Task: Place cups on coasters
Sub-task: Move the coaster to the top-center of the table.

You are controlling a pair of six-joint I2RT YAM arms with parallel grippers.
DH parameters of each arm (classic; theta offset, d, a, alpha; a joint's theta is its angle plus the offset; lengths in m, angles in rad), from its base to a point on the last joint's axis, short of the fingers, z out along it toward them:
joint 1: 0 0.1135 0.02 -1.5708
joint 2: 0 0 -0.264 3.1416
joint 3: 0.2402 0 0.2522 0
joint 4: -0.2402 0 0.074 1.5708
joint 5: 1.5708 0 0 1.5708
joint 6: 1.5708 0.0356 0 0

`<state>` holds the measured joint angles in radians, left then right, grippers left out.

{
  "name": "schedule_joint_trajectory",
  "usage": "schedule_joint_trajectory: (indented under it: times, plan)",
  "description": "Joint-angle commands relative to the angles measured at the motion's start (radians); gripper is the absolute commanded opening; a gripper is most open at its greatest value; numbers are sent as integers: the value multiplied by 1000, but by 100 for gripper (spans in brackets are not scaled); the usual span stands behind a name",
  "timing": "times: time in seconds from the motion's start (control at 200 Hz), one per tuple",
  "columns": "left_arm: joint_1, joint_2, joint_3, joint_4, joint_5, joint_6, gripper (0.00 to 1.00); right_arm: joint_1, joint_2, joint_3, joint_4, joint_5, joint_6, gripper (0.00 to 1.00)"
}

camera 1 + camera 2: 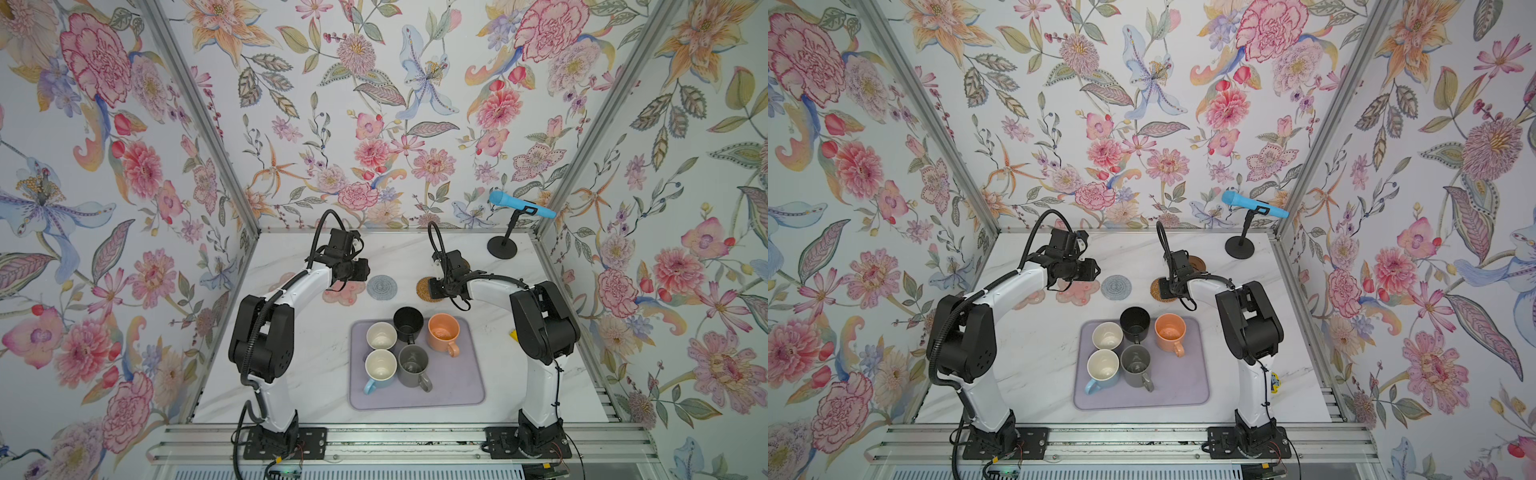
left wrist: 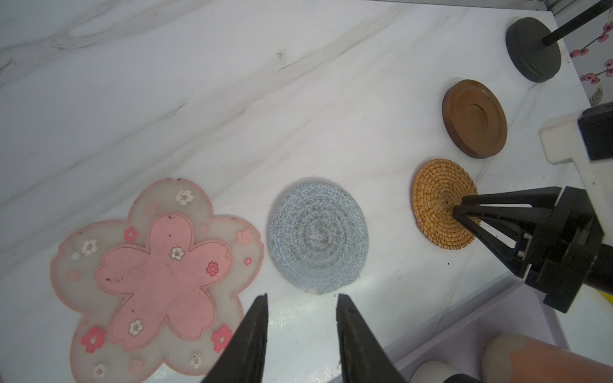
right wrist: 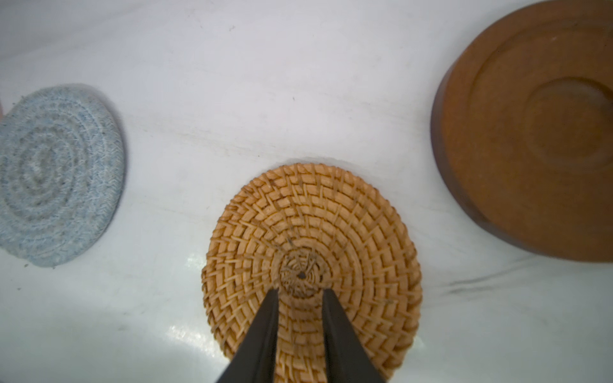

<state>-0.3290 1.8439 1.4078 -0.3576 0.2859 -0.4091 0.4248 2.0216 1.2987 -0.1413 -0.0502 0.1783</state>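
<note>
Right pincer, arm stretched low and forward, stands narrowly parted over the centre of the woven coaster, gripping nothing. Left pincer (wider apart, empty) hovers just short of the grey coaster; cups sit on the near side of both.

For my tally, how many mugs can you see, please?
5, all on the lilac mat: black mug, orange mug, grey mug, blue-handled mug, cream-lined mug; none seems hidden.

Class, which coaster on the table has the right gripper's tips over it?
The woven tan coaster: the right gripper points at its middle. The grey coaster and the brown coaster lie apart from it, one on each side.
</note>
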Motion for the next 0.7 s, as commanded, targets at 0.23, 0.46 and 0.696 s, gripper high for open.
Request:
schedule_joint_trajectory:
  times: [0.23,0.46,0.696]
  plan:
    - [10,-58,3,-27,-27,-2,38,22,64,46,3,-34,35,26]
    - [11,-78,-7,-29,-28,5,38,20,36,35,0,2,25,27]
    - [12,-90,-10,-30,-29,9,38,-3,-16,36,1,6,8,36]
